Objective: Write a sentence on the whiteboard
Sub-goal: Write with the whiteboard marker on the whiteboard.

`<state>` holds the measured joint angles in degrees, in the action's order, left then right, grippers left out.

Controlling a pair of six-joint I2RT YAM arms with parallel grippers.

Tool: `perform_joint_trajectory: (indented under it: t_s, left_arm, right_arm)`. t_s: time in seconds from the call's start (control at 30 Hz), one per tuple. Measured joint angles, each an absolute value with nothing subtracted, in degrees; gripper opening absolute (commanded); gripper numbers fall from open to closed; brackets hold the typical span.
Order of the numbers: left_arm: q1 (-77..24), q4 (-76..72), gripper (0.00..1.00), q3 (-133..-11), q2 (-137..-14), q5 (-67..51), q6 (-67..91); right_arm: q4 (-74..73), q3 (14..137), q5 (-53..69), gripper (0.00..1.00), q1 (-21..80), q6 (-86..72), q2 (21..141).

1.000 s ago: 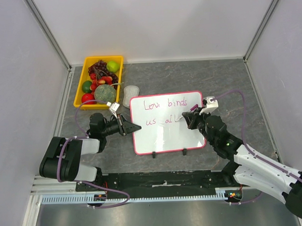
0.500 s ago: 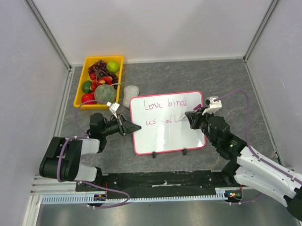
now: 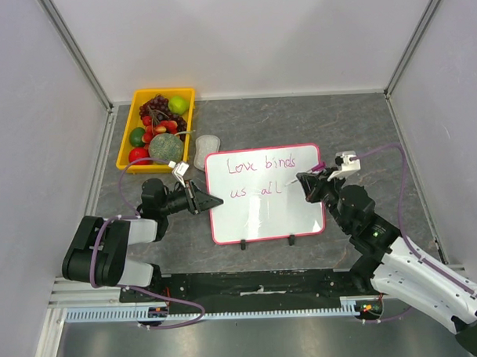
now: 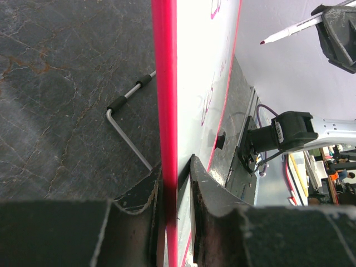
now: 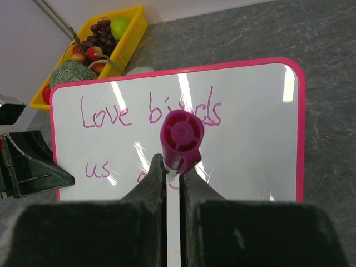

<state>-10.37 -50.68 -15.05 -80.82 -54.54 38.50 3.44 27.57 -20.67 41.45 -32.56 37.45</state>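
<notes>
The whiteboard (image 3: 263,217) looks light, stiff and slick. The left gripper (image 3: 214,203) clamps its edge, a sound hold. The right gripper (image 3: 307,180) clenches a marker (image 5: 181,135).

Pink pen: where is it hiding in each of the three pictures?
Top view: the pen is right of the middle, held in the right gripper.
Left wrist view: the pen is in the top right corner, tip pointing left.
Right wrist view: the pen is in the centre, seen end-on, round pink end facing the camera.
Shared landmark: the whiteboard's pink frame.
</notes>
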Motion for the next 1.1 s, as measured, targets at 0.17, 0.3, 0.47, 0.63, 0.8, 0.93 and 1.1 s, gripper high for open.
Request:
perform_joint_trajectory:
  t_s: [0.17,0.3,0.47,0.63,0.8,0.93,1.1]
  left_arm:
    - [-10.4,-50.4,0.07,-15.0,-80.5,-54.5,38.5]
    - [-10.4,-49.6,0.08,-15.0,-79.9,-54.4,38.5]
    - [-10.4,-48.9,0.11,-15.0,-79.2,-54.1,38.4]
    - [-10.4,-48.4,0.2,-15.0,-78.9,-54.0,38.1]
    - [-10.4,-47.9,0.4,-15.0,-78.2,-53.6,37.9]
    - [-10.5,-46.7,0.67,-14.8,-78.0,-51.9,36.5]
    - [-10.5,-45.8,0.81,-13.8,-76.0,-50.2,35.6]
  right_arm:
    - [2.6,27.6,-20.4,0.0,41.5,-32.6,37.2]
    - [2.4,27.6,-20.0,0.0,41.5,-32.6,37.2]
    - [2.4,27.6,-19.2,0.0,41.5,-32.8,37.2]
    - [2.2,27.6,-17.9,0.0,41.5,-33.0,37.2]
    - [1.3,27.6,-17.1,0.0,41.5,-33.1,37.2]
    - [0.5,27.6,-16.1,0.0,41.5,-33.4,37.1]
    - [-1.7,27.4,-14.8,0.0,41.5,-34.0,36.1]
